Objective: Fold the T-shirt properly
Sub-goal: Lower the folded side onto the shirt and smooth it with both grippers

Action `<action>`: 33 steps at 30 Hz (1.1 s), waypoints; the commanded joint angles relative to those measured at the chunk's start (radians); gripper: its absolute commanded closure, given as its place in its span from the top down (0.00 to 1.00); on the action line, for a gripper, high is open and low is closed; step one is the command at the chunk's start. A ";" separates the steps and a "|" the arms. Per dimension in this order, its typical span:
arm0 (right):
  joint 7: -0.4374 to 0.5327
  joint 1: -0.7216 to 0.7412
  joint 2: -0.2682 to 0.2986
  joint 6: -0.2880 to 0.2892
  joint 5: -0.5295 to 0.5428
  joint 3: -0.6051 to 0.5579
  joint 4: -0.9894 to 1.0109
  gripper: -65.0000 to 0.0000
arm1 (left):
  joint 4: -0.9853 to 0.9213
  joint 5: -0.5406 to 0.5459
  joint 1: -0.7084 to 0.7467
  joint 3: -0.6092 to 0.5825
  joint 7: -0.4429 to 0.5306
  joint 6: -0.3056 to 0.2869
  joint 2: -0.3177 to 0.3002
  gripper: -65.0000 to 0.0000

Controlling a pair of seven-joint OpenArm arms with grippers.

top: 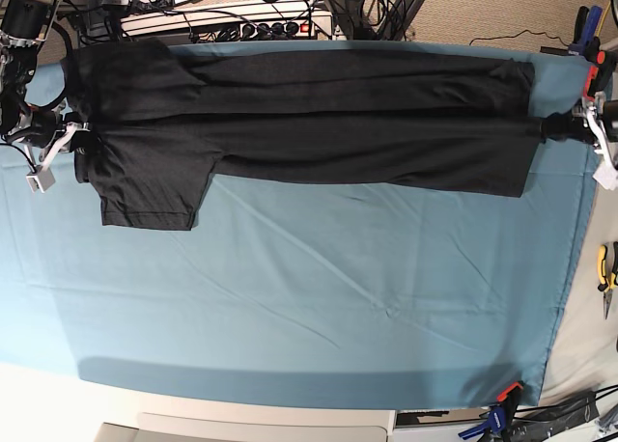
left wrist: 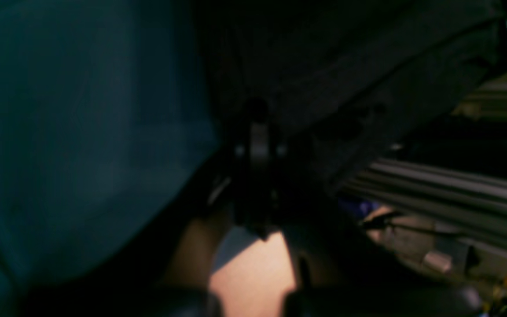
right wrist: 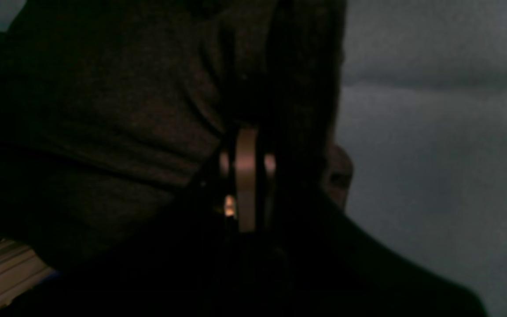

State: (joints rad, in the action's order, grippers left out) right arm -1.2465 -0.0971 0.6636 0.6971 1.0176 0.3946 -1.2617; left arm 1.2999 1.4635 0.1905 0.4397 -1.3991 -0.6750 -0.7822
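I find the T-shirt stretched along the far edge of the worktop, folded lengthwise once, left gripper and right gripper clamped on opposite ends; crosswise folds remain.

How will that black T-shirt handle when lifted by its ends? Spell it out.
The T-shirt will probably sag in the middle, since it is thin, creased cloth. The loose sleeve would likely dangle. It looks light and may drag the teal table cloth.
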 commanded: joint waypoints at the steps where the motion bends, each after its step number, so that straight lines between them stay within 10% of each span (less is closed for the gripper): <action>1: 0.019 0.011 0.026 0.001 0.002 0.012 -0.014 0.00 | 0.033 0.020 0.004 0.011 0.003 -0.007 -0.032 0.00; 25: 0.016 0.011 0.027 0.001 -0.028 0.012 -0.014 0.00 | 0.089 0.020 0.064 0.011 0.003 -0.023 -0.032 0.00; 33: 0.017 0.011 0.027 0.001 -0.028 0.012 -0.014 0.00 | 0.089 0.020 0.064 0.011 0.005 -0.023 -0.032 0.48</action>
State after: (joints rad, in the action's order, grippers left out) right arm -1.2442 -0.0971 0.6613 0.6975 0.9913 0.3946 -1.2617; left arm 1.3766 1.4631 0.2600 0.4400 -1.3991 -0.6899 -0.7845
